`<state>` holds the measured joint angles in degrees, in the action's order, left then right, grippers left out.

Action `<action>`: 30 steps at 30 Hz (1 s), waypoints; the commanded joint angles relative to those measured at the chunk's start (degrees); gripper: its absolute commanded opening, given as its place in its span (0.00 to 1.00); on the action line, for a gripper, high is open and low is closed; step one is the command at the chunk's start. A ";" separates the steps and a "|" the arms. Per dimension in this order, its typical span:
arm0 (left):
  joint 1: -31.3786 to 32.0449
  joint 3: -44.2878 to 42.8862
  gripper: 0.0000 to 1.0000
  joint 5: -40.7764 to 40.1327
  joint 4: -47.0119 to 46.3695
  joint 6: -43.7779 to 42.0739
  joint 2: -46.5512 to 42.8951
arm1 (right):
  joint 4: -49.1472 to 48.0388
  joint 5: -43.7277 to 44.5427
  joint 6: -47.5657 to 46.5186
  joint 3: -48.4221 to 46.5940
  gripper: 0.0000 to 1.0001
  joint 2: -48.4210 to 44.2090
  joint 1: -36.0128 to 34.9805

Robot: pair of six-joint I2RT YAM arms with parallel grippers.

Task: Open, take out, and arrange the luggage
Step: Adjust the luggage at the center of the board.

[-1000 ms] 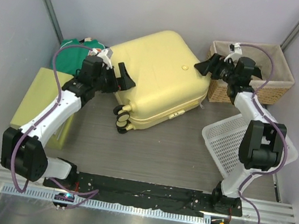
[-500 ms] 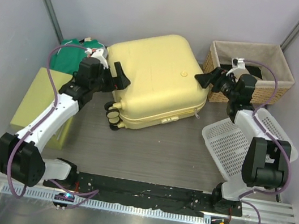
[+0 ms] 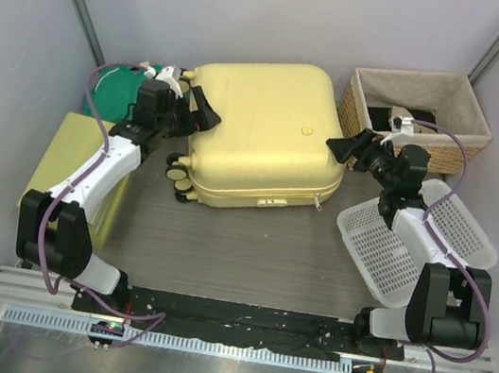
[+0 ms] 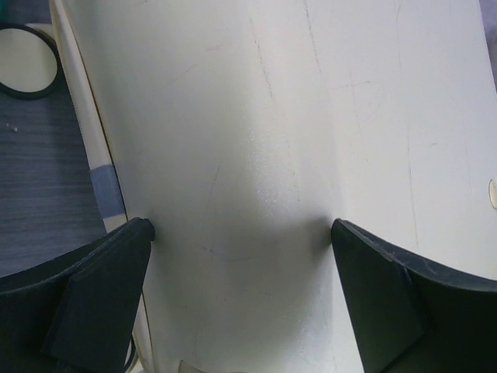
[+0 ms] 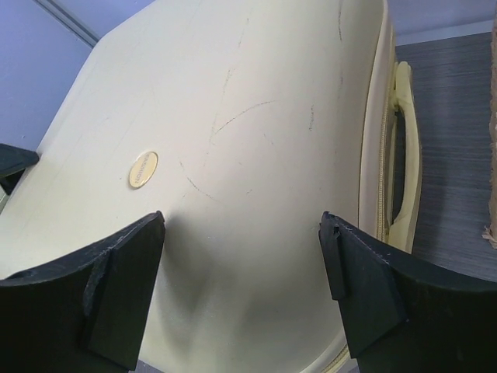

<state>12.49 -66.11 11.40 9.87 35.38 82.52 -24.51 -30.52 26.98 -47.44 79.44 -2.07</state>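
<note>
The pale yellow luggage (image 3: 263, 136) lies flat and closed at the back middle of the table, its black wheels (image 3: 178, 175) at its left front. My left gripper (image 3: 200, 109) is open, its fingertips pressed against the luggage's left edge; the left wrist view shows the shell (image 4: 256, 155) filling the space between the fingers (image 4: 101, 280). My right gripper (image 3: 345, 150) is open against the luggage's right edge; the right wrist view shows the shell (image 5: 248, 179), its round badge (image 5: 143, 169) and the side handle (image 5: 404, 148).
A wicker basket (image 3: 420, 114) stands at the back right. A white plastic basket (image 3: 409, 237) lies under my right arm. A yellow-green box (image 3: 75, 167) sits at the left, with a green cloth item (image 3: 113, 87) behind it.
The luggage has turned clockwise roughly in place, now lying nearly square to the table. Both grippers moved with it, the left toward the back, the right forward.
</note>
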 commanded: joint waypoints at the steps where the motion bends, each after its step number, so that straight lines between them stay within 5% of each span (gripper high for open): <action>1: 2.28 -2.35 1.00 3.63 -4.59 -0.57 8.95 | 9.84 -7.09 2.55 3.67 0.86 -0.33 -2.94; 11: 3.42 -17.20 1.00 2.23 -6.71 -3.64 22.15 | 9.83 -5.52 3.96 5.08 0.86 -3.06 -9.53; 18: 3.33 -27.05 1.00 -5.41 2.25 -12.34 21.02 | 13.09 -1.47 3.78 7.53 0.86 -8.42 -15.59; 23: 3.50 -25.48 1.00 -14.38 3.49 -15.07 14.44 | 13.09 -0.68 4.40 8.77 0.86 -9.74 -19.72; 30: 6.75 -12.33 1.00 -23.79 0.94 -16.74 -1.20 | 11.24 1.16 4.83 8.68 0.86 -9.38 -22.46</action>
<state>16.34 -83.94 -6.57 11.92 20.60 91.11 -17.50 -23.53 29.69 -39.88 69.08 -21.63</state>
